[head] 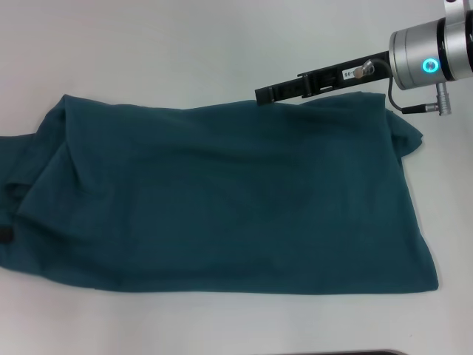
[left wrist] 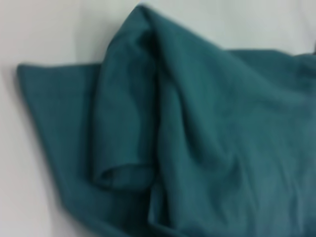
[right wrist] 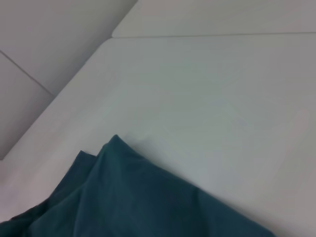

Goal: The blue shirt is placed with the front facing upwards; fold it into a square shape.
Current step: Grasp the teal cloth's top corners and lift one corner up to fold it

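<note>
The blue shirt [head: 222, 200] lies spread across the white bench [head: 148, 44], a wide band of dark teal cloth folded over itself, running from 9 o'clock to 3 o'clock in the head view and filling most of the middle. At its 9 o'clock end the cloth is rumpled: 1 layer is doubled back over another, with a raised ridge slanting from the far edge toward the near edge and a flat flap reaching out past the picture's edge. The left wrist view looks down on this bunched end [left wrist: 197, 138], where a rolled hem curls under a thick fold and the bare bench shows beside it. No lettering or collar shows on any visible face of the cloth. The near edge is fairly straight, ending in a neat corner at about 4 o'clock. At 1 o'clock the right tool [head: 270, 94] reaches in low over the far edge of the shirt, its black fingers lying just at the hem, with the silver wrist and its lit blue ring behind; whether those fingers are apart or pinched cannot be told. The right wrist view shows a pointed shirt corner [right wrist: 116, 140] lying flat on the bench.
</note>
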`<move>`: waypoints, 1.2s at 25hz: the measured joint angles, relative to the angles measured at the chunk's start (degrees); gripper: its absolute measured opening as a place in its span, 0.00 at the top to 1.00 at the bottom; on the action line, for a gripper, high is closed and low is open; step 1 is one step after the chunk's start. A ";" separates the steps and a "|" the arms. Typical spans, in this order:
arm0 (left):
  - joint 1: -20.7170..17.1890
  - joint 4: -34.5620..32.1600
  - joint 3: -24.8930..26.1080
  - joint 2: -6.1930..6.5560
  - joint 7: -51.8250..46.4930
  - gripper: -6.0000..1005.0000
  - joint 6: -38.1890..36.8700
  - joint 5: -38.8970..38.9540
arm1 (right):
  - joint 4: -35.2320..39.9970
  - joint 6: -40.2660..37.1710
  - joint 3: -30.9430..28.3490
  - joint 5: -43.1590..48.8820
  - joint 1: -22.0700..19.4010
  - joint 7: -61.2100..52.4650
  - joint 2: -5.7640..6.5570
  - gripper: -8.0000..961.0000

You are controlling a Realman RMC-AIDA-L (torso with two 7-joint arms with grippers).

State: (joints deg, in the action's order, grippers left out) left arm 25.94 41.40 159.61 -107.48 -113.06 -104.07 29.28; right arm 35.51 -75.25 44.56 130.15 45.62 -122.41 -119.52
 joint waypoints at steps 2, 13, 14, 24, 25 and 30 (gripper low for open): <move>-0.52 2.39 0.26 -0.44 0.40 0.95 -1.96 2.11 | 0.00 -0.29 0.12 -0.54 -0.02 -0.01 0.00 0.37; -0.44 7.49 -0.12 -2.86 2.14 0.95 -7.63 6.39 | 0.00 -1.40 0.01 -1.45 -0.41 -0.60 0.24 0.38; -0.41 8.28 -0.16 -3.25 2.20 0.95 -8.21 6.63 | 0.00 -1.44 0.11 -1.45 -0.41 -0.72 0.26 0.38; -0.18 16.80 -2.69 -6.83 2.03 0.95 -12.46 10.48 | 0.00 -2.84 0.08 -1.48 -0.55 -0.97 0.20 0.38; -0.19 17.25 -3.50 -7.05 1.78 0.95 -12.51 11.08 | 0.00 -2.86 0.17 -1.48 -0.64 -1.03 0.20 0.38; -0.02 20.91 -7.91 -8.46 0.09 0.95 -12.78 14.01 | 0.00 -2.90 0.33 -1.04 -0.95 -1.56 0.44 0.38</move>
State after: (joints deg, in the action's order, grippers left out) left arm 25.92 62.31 151.70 -115.94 -112.97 -116.85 43.29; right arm 35.51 -78.15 44.88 129.11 44.66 -123.97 -119.08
